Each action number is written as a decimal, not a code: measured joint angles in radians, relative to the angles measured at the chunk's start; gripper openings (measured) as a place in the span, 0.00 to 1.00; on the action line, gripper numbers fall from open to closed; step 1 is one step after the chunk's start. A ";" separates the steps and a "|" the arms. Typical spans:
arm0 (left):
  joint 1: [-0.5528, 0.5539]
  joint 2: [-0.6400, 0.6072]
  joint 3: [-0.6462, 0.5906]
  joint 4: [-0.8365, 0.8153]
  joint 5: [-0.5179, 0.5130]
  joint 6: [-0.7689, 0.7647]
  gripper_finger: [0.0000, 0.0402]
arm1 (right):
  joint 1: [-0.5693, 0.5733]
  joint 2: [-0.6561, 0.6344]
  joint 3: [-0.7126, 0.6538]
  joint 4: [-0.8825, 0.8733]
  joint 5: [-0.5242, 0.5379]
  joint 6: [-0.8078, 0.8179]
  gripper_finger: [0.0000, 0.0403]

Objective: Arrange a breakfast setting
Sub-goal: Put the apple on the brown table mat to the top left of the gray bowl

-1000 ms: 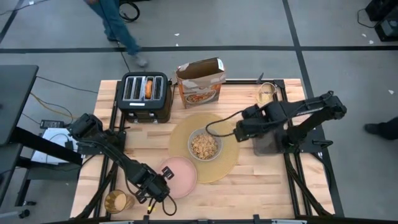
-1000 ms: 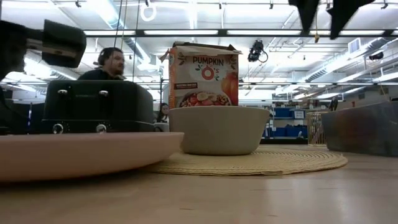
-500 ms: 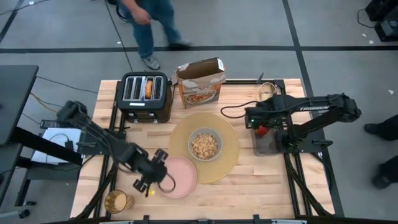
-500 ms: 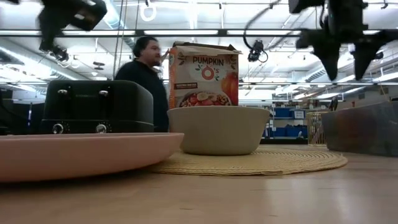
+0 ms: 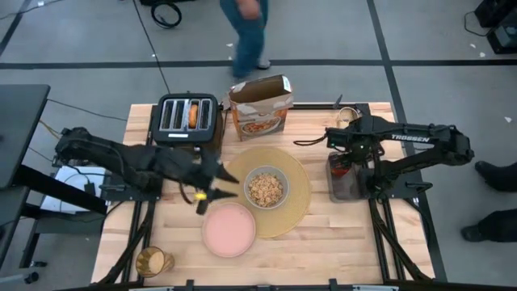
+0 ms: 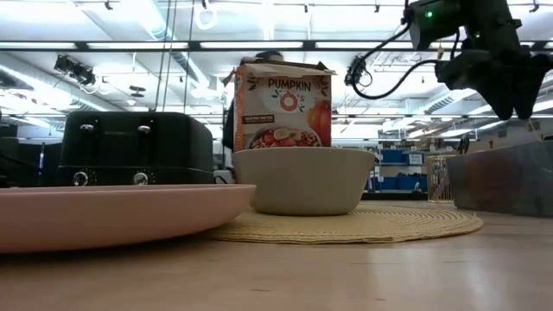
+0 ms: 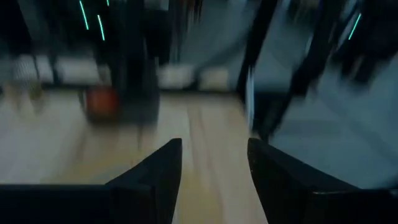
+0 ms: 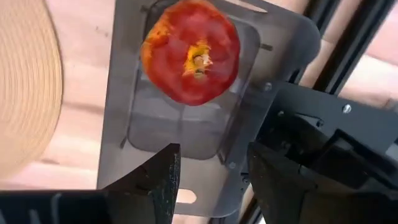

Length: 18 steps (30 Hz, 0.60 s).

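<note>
Your right gripper [image 8: 208, 180] hangs over the grey metal tray [image 8: 130, 81] by the tabletop's right edge; fingers spread fairly wide, nothing between them; red apple [image 8: 191, 51] lies in that tray, just ahead of the fingertips in the right wrist view. In the high view the right gripper [image 5: 343, 145] sits directly above the tray [image 5: 343, 187]; apple [image 5: 341, 170] shows as a red spot just under the arm.

The relation that counts: apple is straight below and slightly forward of the right claw; round, so no long axis to line up with; stem dimple faces the camera. Right arm is clearly the nearer one; likely next move is a drop onto the apple, then a carry left toward the placemat [image 5: 295, 214].

Your left gripper [image 5: 208, 187] is stretched out over the left-centre tabletop, between the toaster [image 5: 187, 125] and the pink plate [image 5: 229, 230]; fingers apart in the blurred left wrist view [image 7: 211, 168], empty; well apart from the apple.

Setting so far: grey bowl [image 5: 266, 187] with cereal sits on the placemat mid-table; plate touches the mat's near-left rim; amber glass [image 5: 152, 261] at the near-left corner; bread [image 5: 193, 114] in a toaster slot; cereal box [image 5: 260, 107] at the far edge; spoon not found.
</note>
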 joint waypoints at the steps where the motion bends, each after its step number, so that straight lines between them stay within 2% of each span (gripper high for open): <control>1: 0.010 -0.020 0.000 0.057 0.000 0.000 0.47 | -0.007 0.000 0.000 0.001 0.002 -0.033 0.47; 4: 0.027 -0.079 0.001 0.178 0.003 -0.017 0.47 | -0.029 0.002 -0.001 0.017 0.016 -0.107 0.47; 10: 0.026 -0.147 0.001 0.279 0.070 -0.017 0.47 | -0.069 -0.009 -0.065 0.046 0.009 -0.208 0.47; 18: 0.040 -0.161 0.001 0.411 0.093 0.049 0.47 | -0.157 -0.035 -0.090 0.096 -0.021 -0.279 0.47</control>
